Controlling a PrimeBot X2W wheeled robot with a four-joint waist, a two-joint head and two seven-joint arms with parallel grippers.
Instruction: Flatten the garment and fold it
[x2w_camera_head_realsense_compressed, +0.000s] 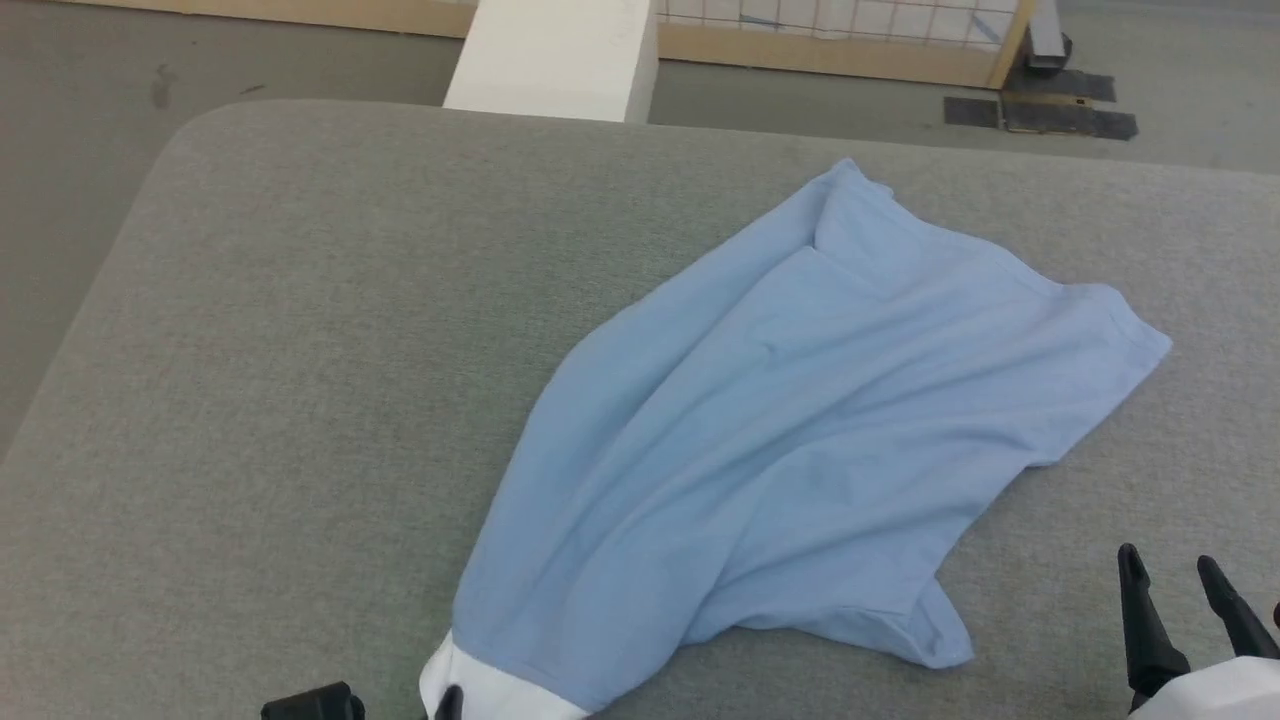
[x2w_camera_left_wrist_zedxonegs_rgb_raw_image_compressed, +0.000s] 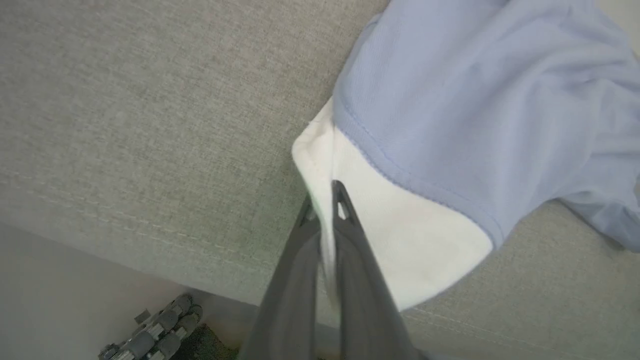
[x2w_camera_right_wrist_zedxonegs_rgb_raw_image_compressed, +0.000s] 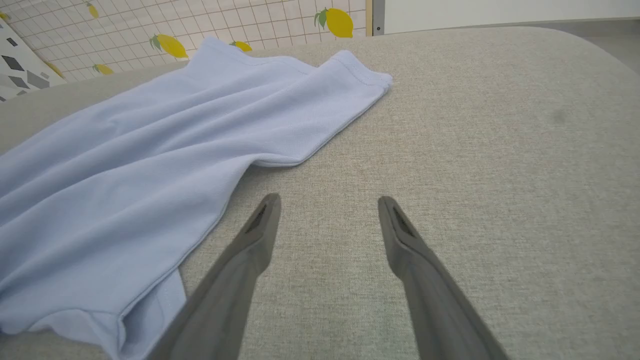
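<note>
In the head view the garment (x2w_camera_head_realsense_compressed: 800, 430) lay crumpled and slantwise on the right half of the grey table (x2w_camera_head_realsense_compressed: 300, 350), one corner reaching toward the far edge and its white band (x2w_camera_head_realsense_compressed: 500, 690) at the near edge. The cloth fanned out from that band in long creases, which suggests it was gathered there to be drawn straight. The left gripper (x2w_camera_head_realsense_compressed: 449, 702) showed as a dark tip at the band. The right gripper (x2w_camera_head_realsense_compressed: 1168, 557) rose at the lower right, fingers apart, over bare table just beside the garment's near corner, probably placed to take a second hold.

In the left wrist view the left gripper's fingers (x2w_camera_left_wrist_zedxonegs_rgb_raw_image_compressed: 345, 215) were pressed together on the white band's edge, a thin fold of it caught between them. The blue cloth (x2w_camera_left_wrist_zedxonegs_rgb_raw_image_compressed: 475, 100) overlapped the band above. The pinch sat close to the table's near edge, a sensible grip for pulling the garment flat.

In the right wrist view the right gripper (x2w_camera_right_wrist_zedxonegs_rgb_raw_image_compressed: 328, 200) was spread wide and held nothing, with only table between its fingers. The garment (x2w_camera_right_wrist_zedxonegs_rgb_raw_image_compressed: 150, 150) lay to their left, its hem near the left finger but apart from it, and a lemon-printed panel (x2w_camera_right_wrist_zedxonegs_rgb_raw_image_compressed: 175, 25) stood beyond. Flattening looked barely begun, and folding not yet started.
</note>
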